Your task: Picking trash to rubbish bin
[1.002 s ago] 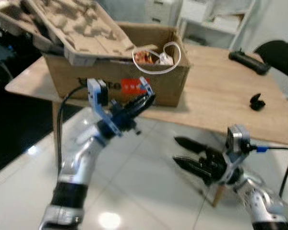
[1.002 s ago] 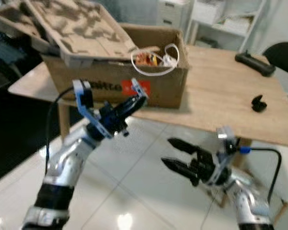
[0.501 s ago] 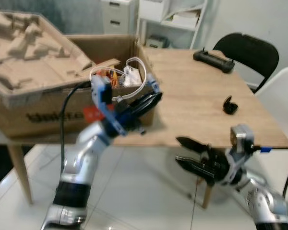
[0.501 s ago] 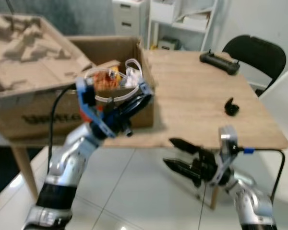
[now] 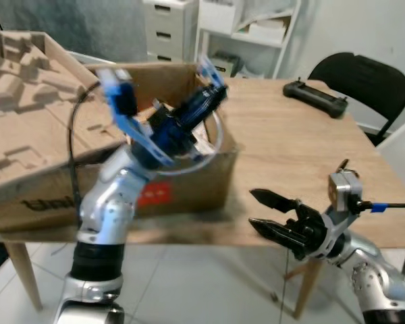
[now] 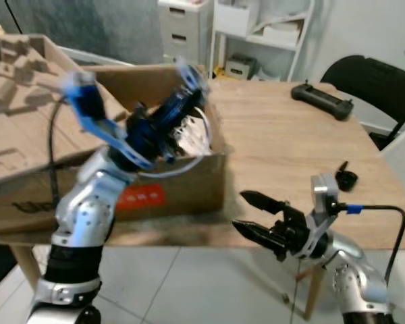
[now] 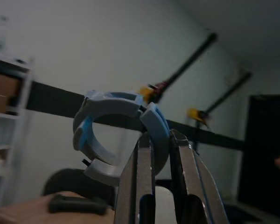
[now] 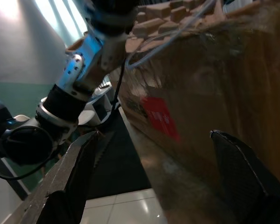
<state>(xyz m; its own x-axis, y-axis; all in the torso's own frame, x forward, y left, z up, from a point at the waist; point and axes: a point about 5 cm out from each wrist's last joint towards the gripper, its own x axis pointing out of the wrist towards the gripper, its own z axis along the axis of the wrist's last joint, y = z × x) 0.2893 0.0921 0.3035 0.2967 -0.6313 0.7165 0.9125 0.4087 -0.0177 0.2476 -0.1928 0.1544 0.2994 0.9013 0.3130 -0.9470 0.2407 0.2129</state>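
Note:
A brown cardboard box (image 5: 189, 189) stands on the wooden table (image 5: 297, 148), with moulded pulp packaging (image 5: 27, 121) lying over its left side and a white cable loop (image 5: 212, 145) hanging at its near right corner. My left gripper (image 5: 212, 91) is raised over the box's open top. It is shut on a light blue split ring (image 7: 116, 135), held by its rim. My right gripper (image 5: 263, 212) hangs low in front of the table edge, to the right of the box. It is open with nothing between its fingers (image 8: 70, 186).
A black controller (image 5: 317, 98) lies at the table's far side and a small black object (image 6: 346, 177) sits near its right edge. A black chair (image 5: 358, 74) stands behind the table. White shelves (image 5: 243, 27) and a drawer unit (image 5: 169, 27) line the back wall.
The camera has come closer to the table and box. My left arm has lifted the blue ring from in front of the box to above the box. The right gripper stays open and low.

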